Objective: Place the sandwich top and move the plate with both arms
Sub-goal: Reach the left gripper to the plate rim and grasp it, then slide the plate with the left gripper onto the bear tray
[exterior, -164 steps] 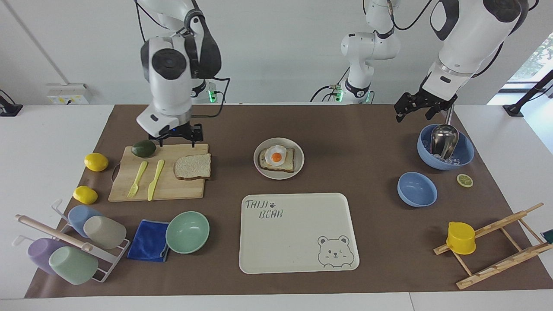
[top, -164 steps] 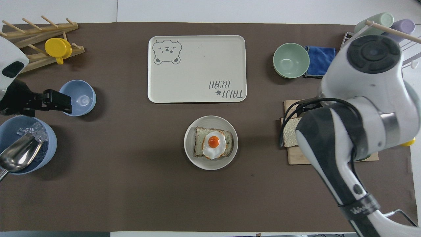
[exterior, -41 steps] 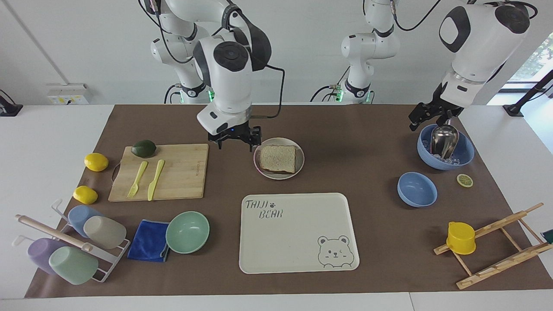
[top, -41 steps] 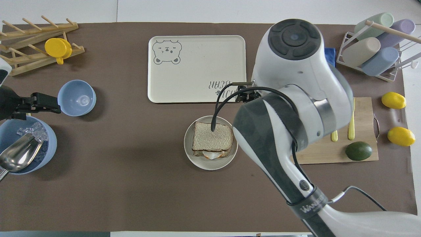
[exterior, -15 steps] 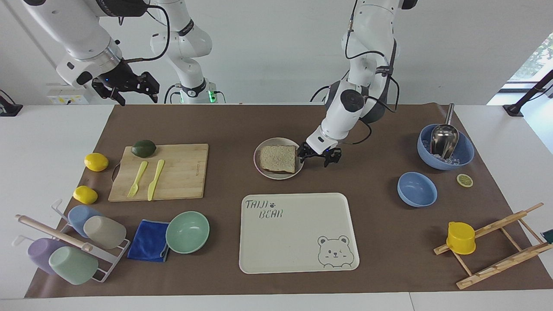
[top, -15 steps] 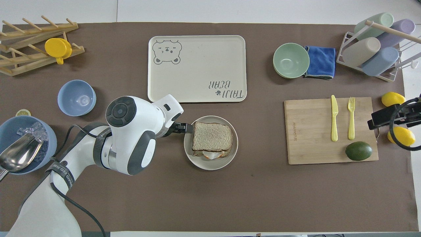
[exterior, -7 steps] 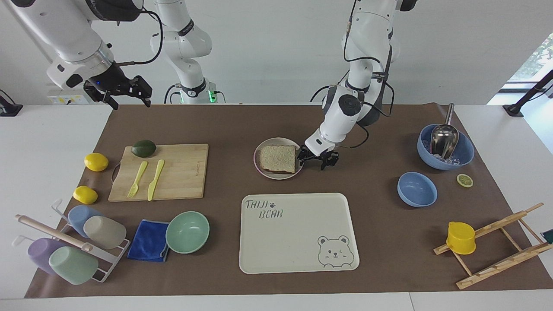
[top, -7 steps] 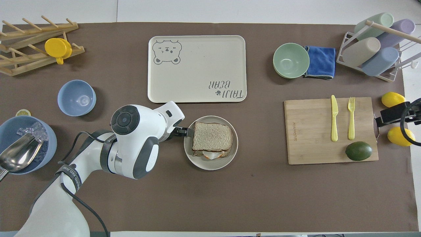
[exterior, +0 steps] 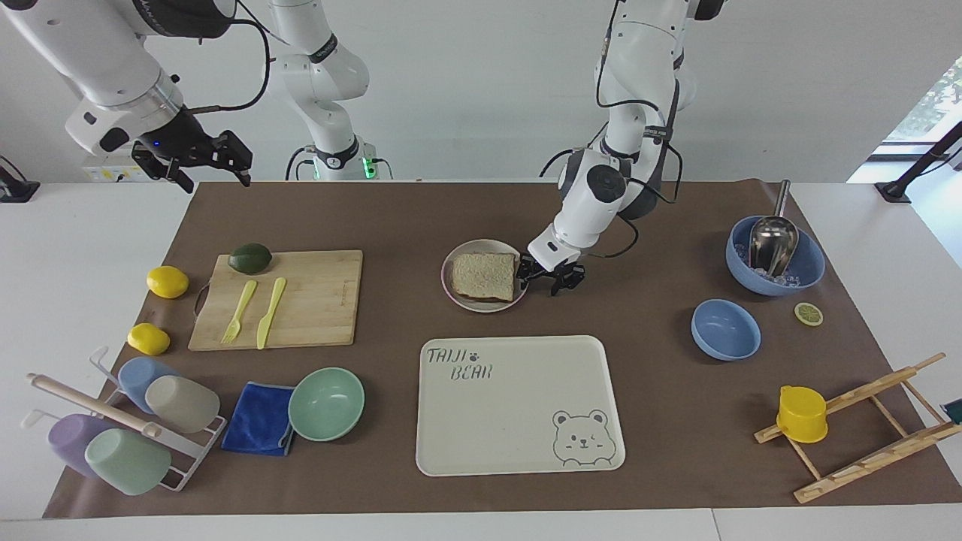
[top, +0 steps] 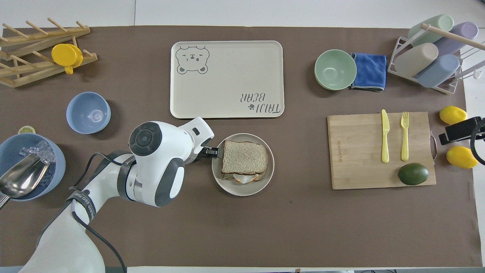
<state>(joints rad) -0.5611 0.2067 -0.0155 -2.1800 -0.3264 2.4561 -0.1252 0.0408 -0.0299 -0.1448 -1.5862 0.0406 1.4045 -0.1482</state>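
Observation:
The sandwich top [exterior: 483, 275] lies flat on the egg toast on the plate [exterior: 448, 275], in the middle of the table; a bit of egg white shows under it in the overhead view [top: 245, 158]. My left gripper [exterior: 541, 284] is low beside the plate's rim, on the side toward the left arm's end, with its fingers apart. In the overhead view it [top: 213, 152] meets the plate [top: 242, 189] at the rim. My right gripper [exterior: 216, 182] is open and empty, raised over the right arm's end of the table, and shows at the overhead view's edge [top: 460, 131].
The bear-printed tray [exterior: 518, 451] lies farther from the robots than the plate. A cutting board [exterior: 323, 315] with knife, fork and avocado, two lemons, a mint bowl [exterior: 326, 403], a cloth and a cup rack are toward the right arm's end. Blue bowls [exterior: 725, 329] and a wooden rack are toward the left arm's end.
The bread slice went from the cutting board onto the egg toast, and the right arm withdrew. The left gripper came down beside the plate and has just edged closer to its rim.

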